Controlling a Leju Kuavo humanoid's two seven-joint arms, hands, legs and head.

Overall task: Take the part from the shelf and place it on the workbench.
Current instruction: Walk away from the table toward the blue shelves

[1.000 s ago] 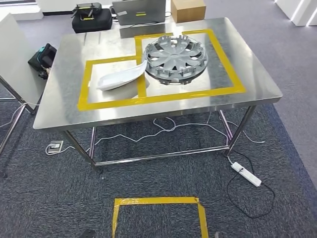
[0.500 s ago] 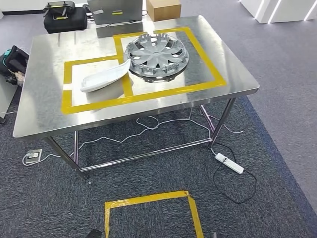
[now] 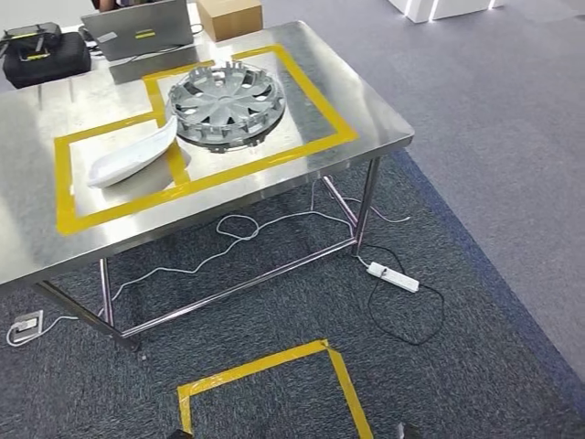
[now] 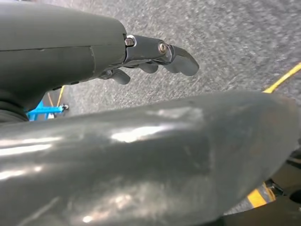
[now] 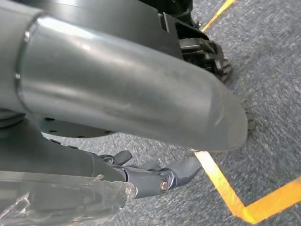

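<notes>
silver hubcap [image 3: 226, 102] with radiating spokes; white curved part [image 3: 132, 157]; brushed steel counter [image 3: 372, 119] marked with yellow tape rectangles [image 3: 207, 178]; dark grey speckled carpet [image 3: 476, 366] bearing a yellow tape outline [image 3: 276, 361]; white power strip [image 3: 392, 276]; brown cardboard box [image 3: 229, 16]; black bag [image 3: 45, 55].

The counter [image 3: 331, 96] was brushed, reflective steel on polished metal legs, marked with glossy yellow tape [image 3: 62, 197]; the hubcap [image 3: 226, 102] appeared silver-painted plastic, the white part [image 3: 134, 157] smooth and glossy, the box [image 3: 228, 17] matt cardboard, the floor [image 3: 483, 183] rough grey carpet.
</notes>
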